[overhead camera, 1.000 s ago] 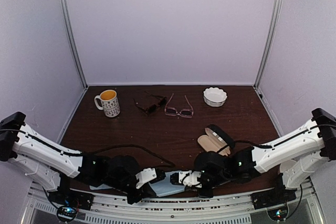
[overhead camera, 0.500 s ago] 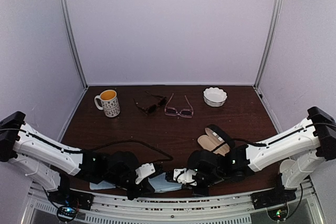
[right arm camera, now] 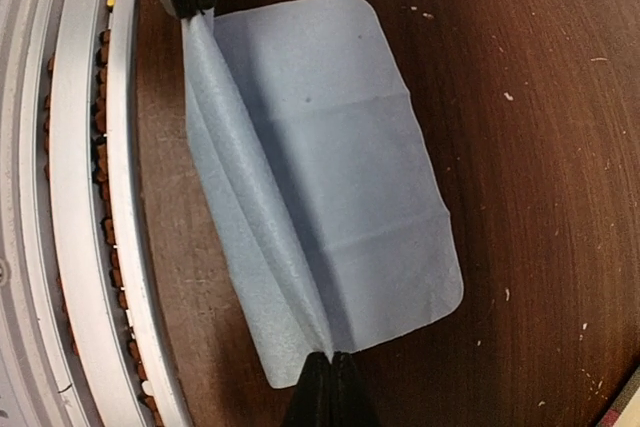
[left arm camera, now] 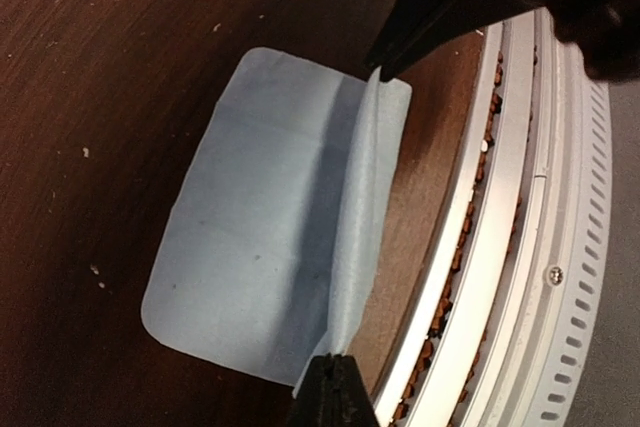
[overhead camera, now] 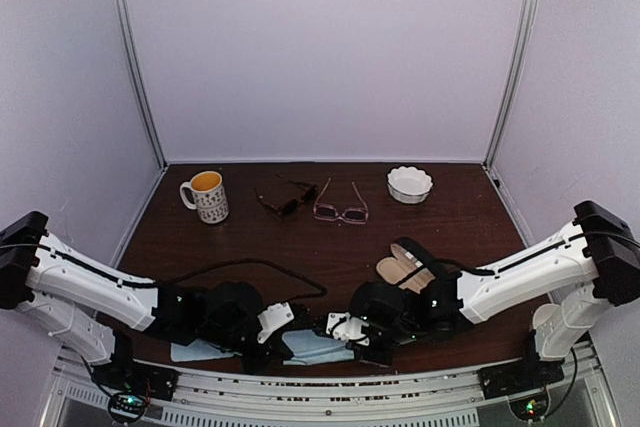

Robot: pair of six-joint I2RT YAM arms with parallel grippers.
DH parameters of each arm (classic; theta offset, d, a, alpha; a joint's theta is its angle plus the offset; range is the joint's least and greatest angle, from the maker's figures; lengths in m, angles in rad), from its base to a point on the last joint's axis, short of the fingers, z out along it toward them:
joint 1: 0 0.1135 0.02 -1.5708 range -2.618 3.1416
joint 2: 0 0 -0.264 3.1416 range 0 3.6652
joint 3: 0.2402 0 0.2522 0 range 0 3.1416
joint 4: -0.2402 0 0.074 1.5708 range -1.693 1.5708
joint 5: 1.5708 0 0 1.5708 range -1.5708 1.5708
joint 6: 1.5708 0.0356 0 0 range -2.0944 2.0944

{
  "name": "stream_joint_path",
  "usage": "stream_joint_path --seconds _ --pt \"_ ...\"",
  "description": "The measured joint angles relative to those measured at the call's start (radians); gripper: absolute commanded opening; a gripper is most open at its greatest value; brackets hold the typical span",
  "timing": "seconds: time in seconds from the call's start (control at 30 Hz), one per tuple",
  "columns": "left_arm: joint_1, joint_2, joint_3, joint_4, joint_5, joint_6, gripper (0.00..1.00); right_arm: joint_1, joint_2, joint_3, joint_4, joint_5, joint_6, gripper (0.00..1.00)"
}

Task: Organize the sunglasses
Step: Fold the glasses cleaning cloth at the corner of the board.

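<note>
Progress: none of the sorting shows as done. The dark pair (overhead camera: 288, 197) and pink pair (overhead camera: 341, 205) lie close together near the far edge of the counter (overhead camera: 300, 247), about mid-width. Their arms look unfolded; whether the two pairs touch, I cannot tell. The mug (overhead camera: 205, 196) stands to their left and the bowl (overhead camera: 410, 184) to their right, both also along the far edge. The tan case (overhead camera: 396, 271) lies open right of centre, with the black case (overhead camera: 421, 253) against its far side. Neither pair is in a case, and both robot arms are well apart from the glasses.

Step in hand (judged): handling the blue cloth (left arm camera: 260, 247), which lies at the middle of the near edge, just beside the metal rail (left arm camera: 500, 247). Its purpose is not shown; it may be for wiping lenses, or it is simply being folded away.

Jaws:
- Left jaws: pressed together, pinching one end of a raised crease along the rail side of the cloth.
- Right jaws: pressed together, pinching the opposite end of the same crease.
- The crease stands up off the wood between the two sets of jaws. The rest of the cloth lies flat, and nothing else is held.

Left to do (judged): finish with the cloth, then pick up both pairs, fold them, and place them, probably in the cases.
</note>
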Motion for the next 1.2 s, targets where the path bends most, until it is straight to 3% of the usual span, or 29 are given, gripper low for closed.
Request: stream_joint_path --seconds 1.2 --pt "0.056 0.085 0.061 -0.036 -0.066 -0.007 0.00 -0.031 0.081 0.064 -0.016 0.126 0.018 0.00"
